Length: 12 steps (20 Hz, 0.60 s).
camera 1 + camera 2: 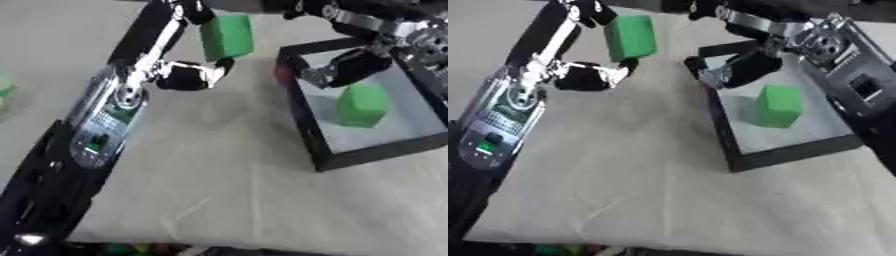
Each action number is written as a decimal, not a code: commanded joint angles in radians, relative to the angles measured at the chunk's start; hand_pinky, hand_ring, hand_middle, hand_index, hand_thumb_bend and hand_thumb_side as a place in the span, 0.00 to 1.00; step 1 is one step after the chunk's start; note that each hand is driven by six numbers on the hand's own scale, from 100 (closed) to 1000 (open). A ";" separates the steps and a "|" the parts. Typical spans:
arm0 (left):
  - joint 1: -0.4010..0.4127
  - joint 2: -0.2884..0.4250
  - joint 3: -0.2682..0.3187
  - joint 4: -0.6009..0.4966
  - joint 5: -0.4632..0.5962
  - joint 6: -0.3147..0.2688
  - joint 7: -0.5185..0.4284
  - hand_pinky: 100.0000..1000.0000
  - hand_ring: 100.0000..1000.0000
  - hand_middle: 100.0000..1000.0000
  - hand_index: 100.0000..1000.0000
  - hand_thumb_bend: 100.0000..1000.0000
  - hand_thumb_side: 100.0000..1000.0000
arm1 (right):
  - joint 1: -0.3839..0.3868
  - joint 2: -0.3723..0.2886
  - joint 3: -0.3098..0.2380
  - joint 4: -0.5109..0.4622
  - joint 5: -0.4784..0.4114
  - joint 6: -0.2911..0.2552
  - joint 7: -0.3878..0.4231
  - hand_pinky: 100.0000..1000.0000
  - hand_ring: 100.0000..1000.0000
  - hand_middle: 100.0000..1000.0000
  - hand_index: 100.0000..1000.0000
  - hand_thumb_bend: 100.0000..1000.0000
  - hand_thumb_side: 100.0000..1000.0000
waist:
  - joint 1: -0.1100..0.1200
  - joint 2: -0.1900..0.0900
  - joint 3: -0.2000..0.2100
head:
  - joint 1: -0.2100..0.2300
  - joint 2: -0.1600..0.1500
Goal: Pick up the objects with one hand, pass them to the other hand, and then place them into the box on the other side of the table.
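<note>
The left hand (188, 75) is holding a green block (227, 36) up above the table (219, 175), with the block sitting at the fingertips rather than deep in the palm; the thumb and fingers are curling against its lower edge and far side, pinching it. The right hand (741, 67) is hanging over the far-left corner of the black box (789, 152), its fingers appearing relaxed and holding nothing. A second green block (778, 105) is already lying inside the box, apart from the right hand. The main risk is judged to be a drop during the handover: the held block is resting on little finger contact, so it may be slipping if the left hand lets go before the right hand is closing round it. The box wall is standing well below the right hand and is not getting knocked.
</note>
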 commanded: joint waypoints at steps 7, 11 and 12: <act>-0.035 -0.023 -0.019 -0.034 0.040 -0.006 0.001 0.66 0.62 0.51 0.39 0.09 0.08 | -0.028 0.008 -0.003 0.020 0.059 -0.031 0.015 0.97 1.00 1.00 1.00 0.00 0.07 | -0.013 -0.001 0.009 | -0.019 -0.018; -0.036 -0.025 -0.025 -0.044 0.054 -0.003 -0.005 0.65 0.62 0.51 0.39 0.09 0.08 | -0.029 0.014 -0.004 0.026 0.068 -0.029 0.010 0.97 1.00 1.00 1.00 0.00 0.08 | -0.012 0.003 0.011 | -0.023 -0.032; -0.036 -0.027 -0.025 -0.045 0.057 -0.001 -0.005 0.65 0.62 0.51 0.39 0.09 0.08 | -0.029 0.015 -0.003 0.027 0.070 -0.029 0.010 0.97 1.00 1.00 1.00 0.00 0.09 | -0.012 0.004 0.012 | -0.024 -0.036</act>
